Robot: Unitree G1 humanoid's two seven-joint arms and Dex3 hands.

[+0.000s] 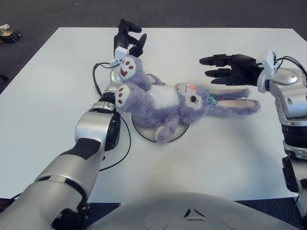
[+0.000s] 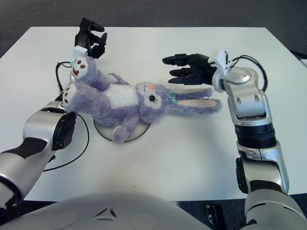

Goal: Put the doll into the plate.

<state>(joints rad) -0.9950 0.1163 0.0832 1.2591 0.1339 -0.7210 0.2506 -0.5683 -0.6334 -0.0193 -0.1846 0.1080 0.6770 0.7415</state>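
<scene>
Purple plush doll (image 1: 160, 98) sprawled on its back across the white plate (image 1: 144, 132) near the middle of the white desk (image 1: 230, 153); torso and one lower leg over the plate, head and long ears trailing off to the right onto the desk surface — ear tips well past the plate's rim. Feet with brown paw pads raised toward the far left, up against the left hand (image 1: 128, 40) (touching or merely just beside, cannot tell); fingers (image 1: 129, 27) there dark, loosely apart, closed around nothing. Right hand (image 2: 192, 68) above and beyond the ears, fingers (image 2: 175, 59) spread and stretched out toward the left, clear of the doll, holding nothing. Black cable (image 1: 125, 148) looping on the desk beside the left forearm, passing near the plate's left edge.
</scene>
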